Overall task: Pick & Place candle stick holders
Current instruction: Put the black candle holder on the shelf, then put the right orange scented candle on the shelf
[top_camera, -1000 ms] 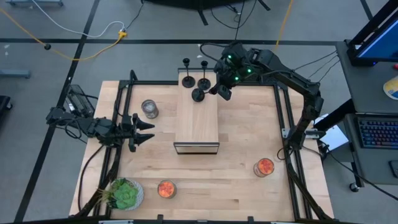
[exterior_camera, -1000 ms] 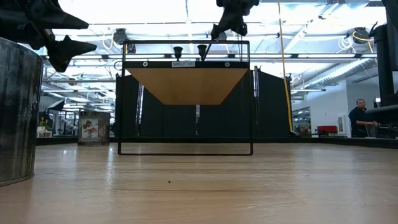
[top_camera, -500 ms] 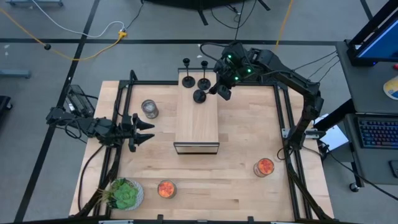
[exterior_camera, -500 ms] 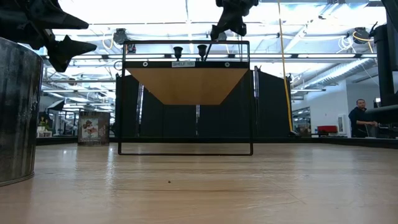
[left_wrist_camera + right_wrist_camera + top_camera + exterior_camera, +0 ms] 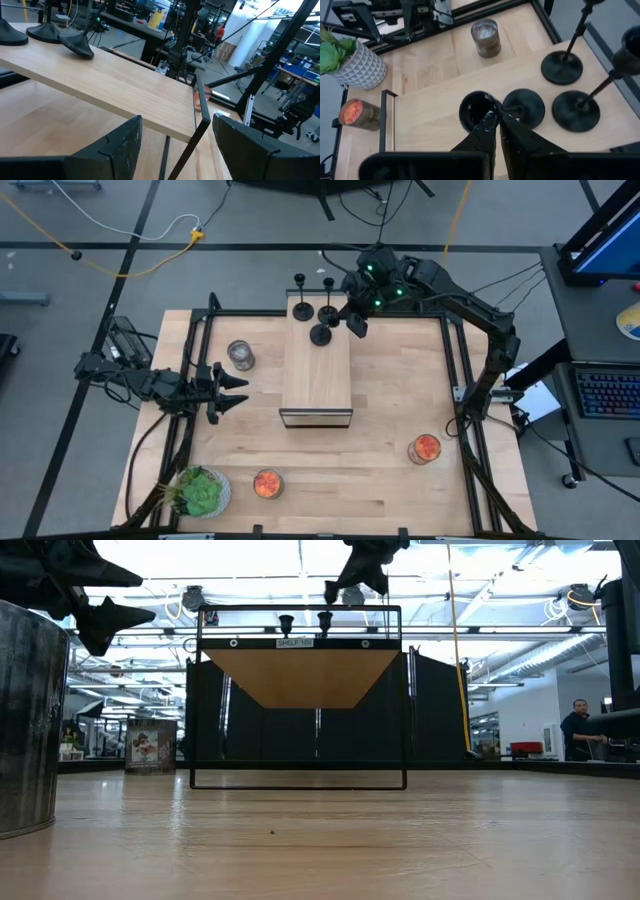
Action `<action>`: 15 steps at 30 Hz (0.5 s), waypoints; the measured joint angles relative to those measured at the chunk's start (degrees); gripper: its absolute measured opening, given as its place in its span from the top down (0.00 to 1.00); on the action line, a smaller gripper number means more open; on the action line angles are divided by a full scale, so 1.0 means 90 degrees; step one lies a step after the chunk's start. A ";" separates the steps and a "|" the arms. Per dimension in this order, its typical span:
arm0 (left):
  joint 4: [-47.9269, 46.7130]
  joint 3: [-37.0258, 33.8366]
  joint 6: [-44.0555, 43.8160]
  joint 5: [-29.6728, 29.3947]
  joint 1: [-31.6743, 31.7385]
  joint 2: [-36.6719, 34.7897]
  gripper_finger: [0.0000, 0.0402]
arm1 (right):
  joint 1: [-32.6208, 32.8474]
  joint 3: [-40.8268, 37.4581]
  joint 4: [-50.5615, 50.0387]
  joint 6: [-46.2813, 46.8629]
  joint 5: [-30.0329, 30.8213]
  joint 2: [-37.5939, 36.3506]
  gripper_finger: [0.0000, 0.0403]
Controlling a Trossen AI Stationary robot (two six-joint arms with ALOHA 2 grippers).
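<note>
Three black candlestick holders with round bases are at the far end of a raised wooden shelf [image 5: 317,375]. Two tall ones [image 5: 300,308] [image 5: 328,310] are upright at the back. The third [image 5: 320,333] is just in front of them, and my right gripper [image 5: 496,120], fingers close together, is at it. In the right wrist view its cup [image 5: 477,106] shows to one side of its base [image 5: 524,107], so it looks tilted. My left gripper [image 5: 238,385] waits open and empty over the table, left of the shelf. My right gripper closes on the third holder between its cup and its base, where the stem [image 5: 512,108] runs. The fingers [image 5: 487,125] hide the pinch itself. They come slanting down from the far right. The base [image 5: 320,335] is tipped up.
A metal tin [image 5: 240,355] stands left of the shelf. A potted plant [image 5: 200,492] and two orange candle jars [image 5: 267,483] [image 5: 425,448] stand near the front edge. A black frame [image 5: 455,380] borders the table. A person [image 5: 578,725] is far behind.
My right gripper has shifted slightly toward the table's far left, staying shut. The third holder's base has stayed in the same place over the shelf.
</note>
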 joint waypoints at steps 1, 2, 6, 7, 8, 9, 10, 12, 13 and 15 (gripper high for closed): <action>0.0001 0.0000 0.0000 0.0000 0.0000 0.0000 0.38 | 0.0000 0.0000 0.0036 -0.0004 0.0000 0.0000 0.95; 0.0001 0.0000 0.0000 -0.0001 0.0000 0.0000 0.38 | 0.0000 0.0000 0.0081 -0.0023 0.0000 0.0000 0.95; 0.0000 0.0000 0.0000 0.0000 0.0000 0.0000 0.38 | 0.0000 0.0000 0.0172 -0.0070 0.0000 0.0000 0.95; 0.0000 0.0000 0.0000 0.0000 0.0000 0.0000 0.38 | 0.0000 0.0000 0.0205 -0.0074 0.0000 0.0000 0.95; 0.0000 0.0000 0.0000 0.0000 0.0000 0.0000 0.38 | 0.0000 0.0000 0.0241 -0.0092 0.0000 0.0000 0.95; 0.0000 0.0000 0.0000 0.0000 0.0000 0.0000 0.38 | 0.0000 0.0000 0.0265 -0.0112 0.0001 0.0000 0.95; 0.0000 0.0000 -0.0001 0.0000 0.0000 0.0000 0.38 | 0.0000 0.0000 0.0288 -0.0117 0.0000 0.0000 0.95; 0.0002 0.0000 -0.0002 0.0000 0.0000 0.0000 0.38 | 0.0000 0.0000 0.0366 -0.0117 0.0000 0.0000 0.95; 0.0001 0.0000 -0.0001 0.0000 0.0000 0.0000 0.38 | 0.0000 0.0000 0.0391 -0.0117 0.0000 0.0000 0.95; 0.0000 0.0000 0.0000 0.0000 0.0000 0.0000 0.38 | 0.0000 0.0000 0.0416 -0.0117 0.0000 0.0000 0.95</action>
